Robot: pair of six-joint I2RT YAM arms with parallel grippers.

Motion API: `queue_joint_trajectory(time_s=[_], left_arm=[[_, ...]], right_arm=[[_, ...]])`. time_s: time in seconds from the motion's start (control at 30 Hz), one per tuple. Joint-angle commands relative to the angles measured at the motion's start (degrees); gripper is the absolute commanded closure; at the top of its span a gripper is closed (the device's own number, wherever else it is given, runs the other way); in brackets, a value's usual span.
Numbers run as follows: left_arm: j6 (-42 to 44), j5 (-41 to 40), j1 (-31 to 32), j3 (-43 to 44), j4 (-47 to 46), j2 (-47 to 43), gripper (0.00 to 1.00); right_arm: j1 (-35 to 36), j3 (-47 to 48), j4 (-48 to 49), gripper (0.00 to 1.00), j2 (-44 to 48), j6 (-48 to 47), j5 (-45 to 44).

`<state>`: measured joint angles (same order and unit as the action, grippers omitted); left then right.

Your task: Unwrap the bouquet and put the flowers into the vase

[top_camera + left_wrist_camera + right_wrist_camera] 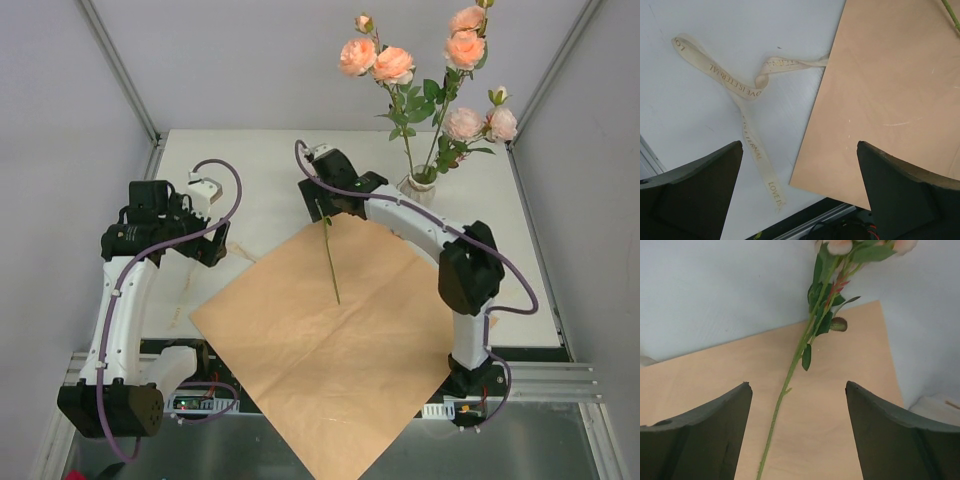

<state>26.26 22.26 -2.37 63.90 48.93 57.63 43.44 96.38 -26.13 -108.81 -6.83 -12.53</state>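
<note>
White tabletop between grey walls, tan paper sheet spread flat on it, near corner hanging past the front edge. Our right gripper hangs open and empty over one loose flower lying on the sheet; its stem runs lengthwise under the gap between the fingers, with the blooms at the far end, and the vase stands just beyond to the right with other roses already in it. Our left gripper, also open and empty, sits well apart over the ribbon, so we judge this pick falls to the right arm, with room tight only at the vase mouth.
</note>
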Motion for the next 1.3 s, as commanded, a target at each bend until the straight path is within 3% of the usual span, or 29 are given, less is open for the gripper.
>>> queue_joint_trajectory(time_s=[0.0,0.23,0.6,0.87,0.97,1.0,1.07,1.27], left_arm=[[1.16,1.91,-0.62,-0.53,0.99,-1.29,0.02],[1.51,3.14,-0.62,-0.62,1.26,-0.76,0.05],[1.51,2.96,-0.62,-0.71,1.17,0.91,0.04],[1.69,2.00,-0.62,-1.06,1.08,1.00,0.01],[1.78,1.47,-0.62,-1.14,1.00,0.74,0.01],[1.78,1.30,-0.62,-1.23,1.08,0.65,0.01],[1.86,0.77,-0.70,-1.32,1.08,0.47,0.01],[-0.77,-4.68,-0.70,-0.79,0.56,3.19,0.01]], right_arm=[[0.15,4.16,-1.29,0.21,-3.76,1.30,3.04],[-0.64,8.03,-2.26,0.23,-13.34,2.52,3.92],[-2.04,11.64,-2.43,0.35,-20.82,4.54,3.66],[-1.96,12.78,-2.52,0.58,-22.93,6.48,2.52],[-2.04,12.87,-2.44,0.76,-22.59,6.65,1.81],[-2.13,12.87,-2.35,0.87,-22.32,8.13,1.73],[-2.13,12.78,-2.08,0.94,-20.57,8.76,1.46],[-2.31,12.17,1.87,0.99,-10.57,7.27,3.13]])
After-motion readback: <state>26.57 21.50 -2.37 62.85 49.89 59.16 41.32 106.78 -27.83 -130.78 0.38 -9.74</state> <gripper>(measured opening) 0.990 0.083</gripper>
